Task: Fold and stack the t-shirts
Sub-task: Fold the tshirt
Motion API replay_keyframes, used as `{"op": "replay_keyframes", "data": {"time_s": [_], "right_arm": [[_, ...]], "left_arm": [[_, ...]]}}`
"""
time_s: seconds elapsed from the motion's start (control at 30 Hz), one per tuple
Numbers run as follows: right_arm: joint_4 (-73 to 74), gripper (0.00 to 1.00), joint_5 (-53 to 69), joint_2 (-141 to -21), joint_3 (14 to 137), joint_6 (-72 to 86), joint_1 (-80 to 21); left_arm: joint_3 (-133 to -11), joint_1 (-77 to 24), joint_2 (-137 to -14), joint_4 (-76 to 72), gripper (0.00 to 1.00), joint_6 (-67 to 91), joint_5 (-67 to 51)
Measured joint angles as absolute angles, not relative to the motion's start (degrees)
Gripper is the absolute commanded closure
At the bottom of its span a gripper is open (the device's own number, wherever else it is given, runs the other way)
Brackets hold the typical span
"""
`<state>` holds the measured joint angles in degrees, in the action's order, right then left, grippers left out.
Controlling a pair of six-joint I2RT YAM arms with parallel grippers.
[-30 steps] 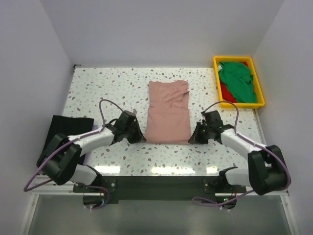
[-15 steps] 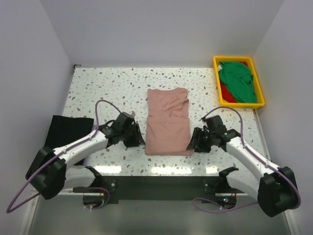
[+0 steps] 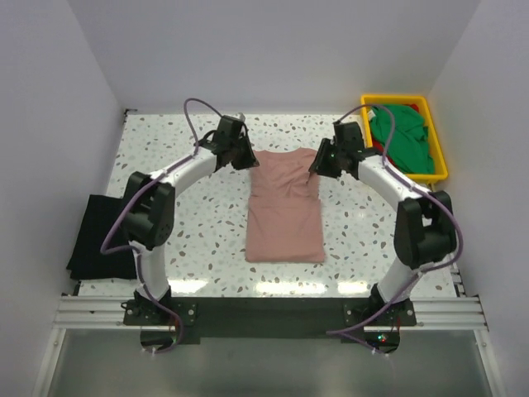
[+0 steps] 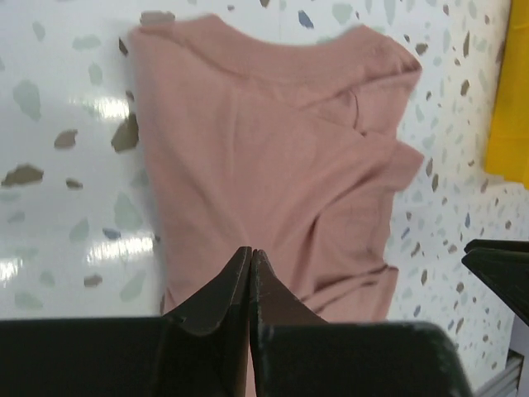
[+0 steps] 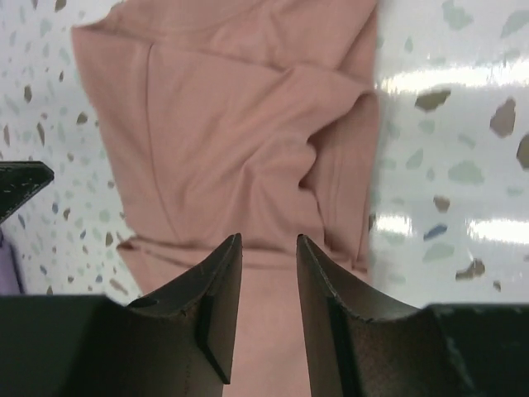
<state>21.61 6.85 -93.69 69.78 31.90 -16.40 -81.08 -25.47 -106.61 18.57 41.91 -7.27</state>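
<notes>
The dusty pink t-shirt lies flat in the middle of the table, long axis front to back, with a crease across its middle and wrinkles at the far end. It also shows in the left wrist view and the right wrist view. My left gripper is shut and hovers at the shirt's far left corner; no cloth shows between its jaws. My right gripper is open over the far right corner. The black t-shirt lies folded at the left edge. The green t-shirt lies over the red one.
The yellow plastic tray holding the green and red shirts stands at the far right corner; its edge shows in the left wrist view. White walls close in the table on three sides. The arm bases sit on the dark rail at the near edge.
Both arms have swung from the shirt's near corners to its far corners. The pink shirt had already shifted a little toward the near edge, and its near part looks about the same.
</notes>
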Motion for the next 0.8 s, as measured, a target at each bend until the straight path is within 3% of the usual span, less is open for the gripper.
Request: {"op": "replay_keyframes", "data": {"time_s": [0.23, 0.8], "right_arm": [[19.57, 0.67, 7.81, -109.51, 81.28, 31.79, -13.78], [15.38, 0.86, 16.03, -123.83, 87.20, 32.36, -11.79]], "left_arm": [[-95.29, -23.09, -123.61, 18.87, 0.97, 38.85, -7.07], [-103.70, -20.64, -134.80, 17.39, 0.95, 37.63, -10.98]]}}
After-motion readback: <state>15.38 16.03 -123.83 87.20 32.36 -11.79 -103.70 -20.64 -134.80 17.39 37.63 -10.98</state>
